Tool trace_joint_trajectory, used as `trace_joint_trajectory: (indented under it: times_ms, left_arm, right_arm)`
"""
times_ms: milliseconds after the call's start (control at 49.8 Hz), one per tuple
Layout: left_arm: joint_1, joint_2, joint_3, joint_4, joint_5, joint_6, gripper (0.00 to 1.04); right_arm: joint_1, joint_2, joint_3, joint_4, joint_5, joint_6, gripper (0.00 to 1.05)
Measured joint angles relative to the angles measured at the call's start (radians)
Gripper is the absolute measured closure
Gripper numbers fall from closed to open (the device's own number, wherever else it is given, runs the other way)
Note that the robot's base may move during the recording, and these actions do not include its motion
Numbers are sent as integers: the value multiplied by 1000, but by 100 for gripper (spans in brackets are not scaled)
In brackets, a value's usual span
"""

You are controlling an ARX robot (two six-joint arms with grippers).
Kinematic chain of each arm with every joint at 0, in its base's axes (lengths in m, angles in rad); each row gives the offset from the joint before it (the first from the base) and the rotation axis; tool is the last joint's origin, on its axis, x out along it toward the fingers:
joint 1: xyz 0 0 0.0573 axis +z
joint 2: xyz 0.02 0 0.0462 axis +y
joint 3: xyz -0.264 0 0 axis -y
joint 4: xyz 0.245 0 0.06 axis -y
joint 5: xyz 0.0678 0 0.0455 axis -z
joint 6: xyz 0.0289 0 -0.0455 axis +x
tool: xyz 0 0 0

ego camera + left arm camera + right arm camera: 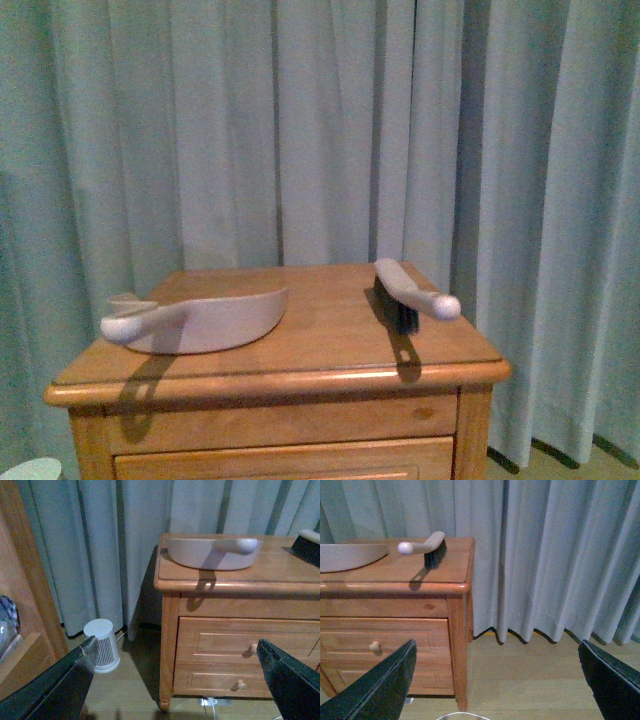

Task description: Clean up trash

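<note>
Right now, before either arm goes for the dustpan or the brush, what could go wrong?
No paper wad shows in any view, so aiming is guesswork. The dustpan sits near the nightstand's left edge; a nudge could push it off. The brush balances on its bristles and could topple.

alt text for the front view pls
A beige dustpan and a hand brush lie apart on top of a wooden nightstand, dustpan left, brush right. Pale curtains hang behind.
</note>
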Motion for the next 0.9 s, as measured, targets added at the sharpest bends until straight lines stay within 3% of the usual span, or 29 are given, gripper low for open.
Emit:
trace_joint_trajectory:
  times_ms: [361, 402, 462, 522, 743, 904]
  left_arm:
    - [0, 0, 0, 0, 0, 0, 8]
    - [-6, 24, 21, -63, -25, -50, 8]
    - [-15, 126, 78, -215, -37, -170, 8]
    - [-18, 186, 83, -225, -33, -212, 8]
    - [50, 587, 232, 4, 61, -196, 8]
    - [10, 954, 520, -25, 85, -182, 8]
  right_arm:
    - [0, 0, 0, 0, 0, 0, 7]
    - [0, 0, 0, 0, 0, 0, 7]
    - [0, 0, 0, 0, 0, 0, 7]
    - [0, 0, 0, 0, 0, 0, 7]
    - [0, 0, 0, 0, 0, 0, 7]
    - [0, 0, 0, 0, 0, 0, 7]
